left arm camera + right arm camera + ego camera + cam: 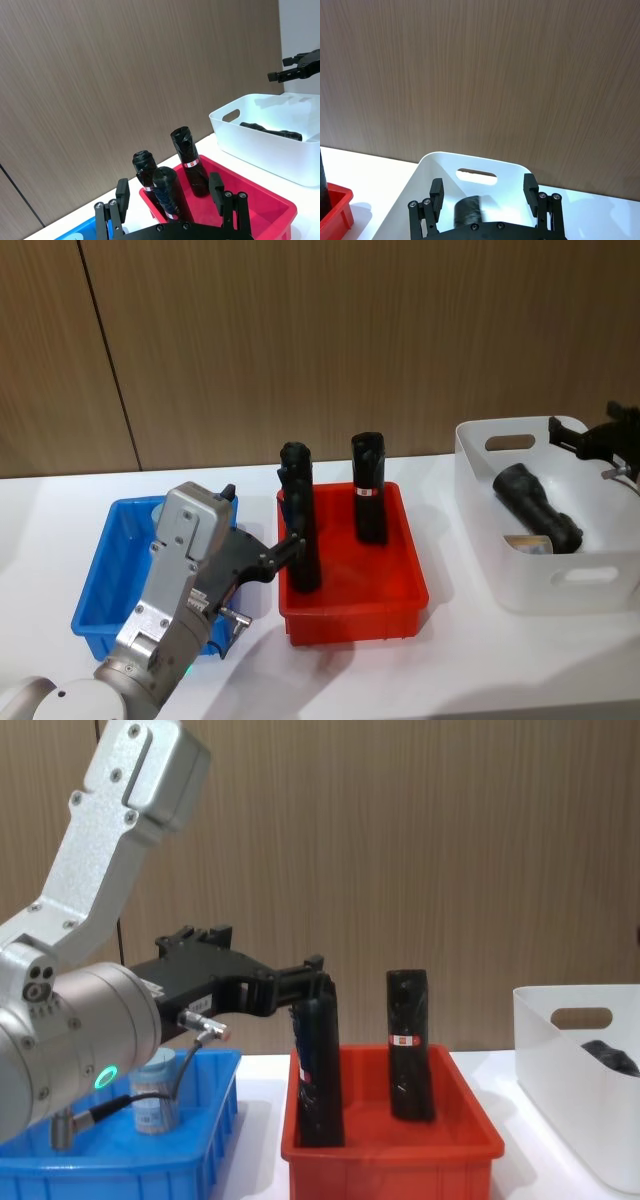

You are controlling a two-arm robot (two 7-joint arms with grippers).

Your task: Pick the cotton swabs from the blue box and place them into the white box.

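A white bench (500, 660) carries three bins in a row before a wood-panelled wall. The white box (560, 585), the tallest, stands at the robot's right with a black roll (535, 502) lying inside. The right pincer (484, 187) hovers above that box's far side, fingers spread and holding nothing.

A red bin (350, 620) sits in the middle with tall black rolls (368, 485) standing upright in it. The blue box (95, 615) lies at the robot's left, just beside the red bin.

The left pincer (169, 187) hangs above the blue box's right side. Its fingers are spread and empty, and it points toward the red bin, with one fingertip close to the nearest black roll.

The step in hand appears to be reaching for a jar. To do it well, the left pincer probably needs to draw away from the rolls and tilt downward. It should then settle over the jar with one finger on each side of its round body. Closing low on the body, below the lid, should give the firmer hold. The lift should be straight up and clear of the box's rim.

The cotton swabs (155, 1095) show as one small clear jar standing upright in the blue box. It sits beneath the left arm, has a pale blue lid, and is partly hidden by a cable.
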